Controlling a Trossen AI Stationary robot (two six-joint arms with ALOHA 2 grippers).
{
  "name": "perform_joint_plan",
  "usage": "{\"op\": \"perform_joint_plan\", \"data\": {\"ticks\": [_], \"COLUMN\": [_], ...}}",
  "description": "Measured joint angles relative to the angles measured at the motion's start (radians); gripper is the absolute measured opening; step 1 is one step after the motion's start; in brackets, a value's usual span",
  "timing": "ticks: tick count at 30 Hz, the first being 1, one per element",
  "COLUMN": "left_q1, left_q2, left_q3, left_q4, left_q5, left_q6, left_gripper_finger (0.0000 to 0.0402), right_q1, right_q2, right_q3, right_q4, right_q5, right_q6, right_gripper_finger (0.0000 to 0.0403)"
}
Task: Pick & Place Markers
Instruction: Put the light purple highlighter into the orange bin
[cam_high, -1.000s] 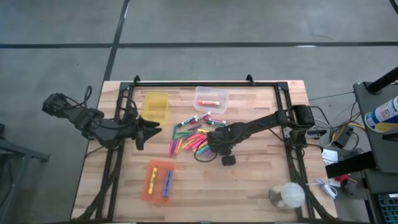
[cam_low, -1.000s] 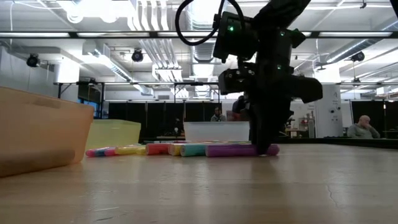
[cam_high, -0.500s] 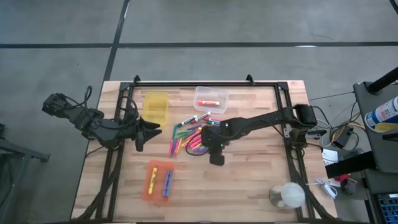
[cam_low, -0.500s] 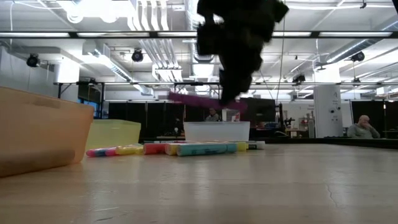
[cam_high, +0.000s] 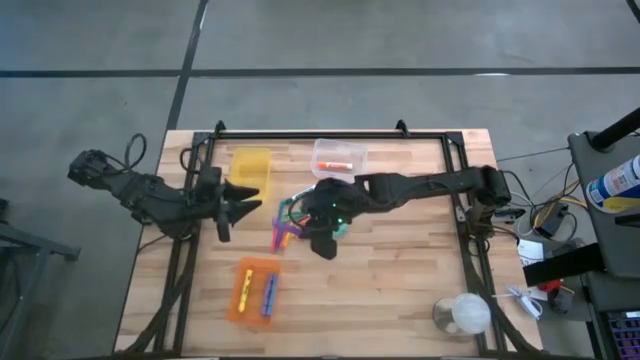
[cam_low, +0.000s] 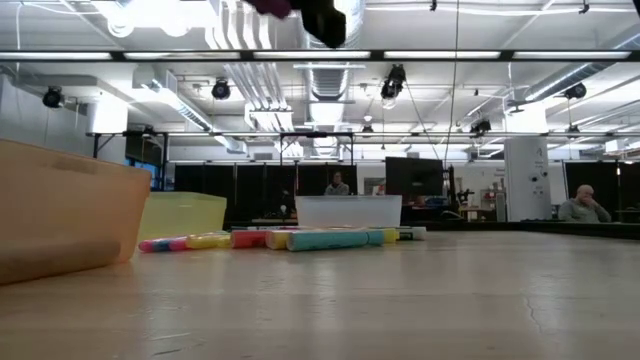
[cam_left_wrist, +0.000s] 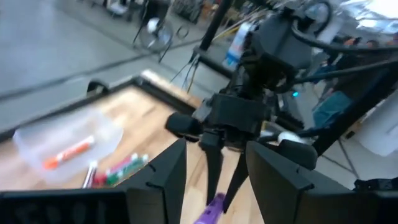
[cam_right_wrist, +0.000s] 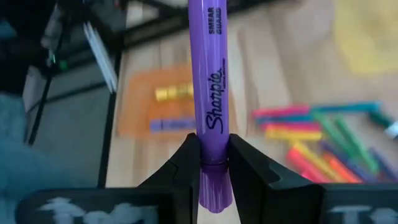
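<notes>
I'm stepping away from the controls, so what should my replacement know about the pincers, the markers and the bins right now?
Right pincer is shut on a purple Sharpie marker, raised above the heap of loose bright markers.
Left pincer is open, waiting beside the yellow plastic bin.
Done: the orange plastic bin holds a yellow marker and a blue one; the clear plastic bin holds one orange marker.
Left: drop the purple one, then clear the heap.
</notes>
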Motion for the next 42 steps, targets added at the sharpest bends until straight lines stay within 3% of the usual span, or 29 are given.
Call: {"op": "perform_joint_plan", "data": {"ticks": [6,12,42], "left_q1": [0.000,0.000,0.001], "left_q2": [-0.001,0.000,0.023], "left_q3": [0.000,0.000,0.000], "left_q4": [0.108,0.118,0.192], "left_q5": [0.000,0.005,0.024], "left_q6": [0.104,0.113,0.072], "left_gripper_finger": [0.0160,0.0160,0.0160], "right_q1": [0.000,0.000,0.023], "right_q2": [0.000,0.000,-0.002], "right_q3": [0.112,0.200,0.184], "right_q4": [-0.002,0.000,0.203], "right_q5": [0.103,0.159,0.134], "right_q6": [0.000,-0.009,0.067], "right_gripper_finger": [0.0058,0.0058,0.0058]}}
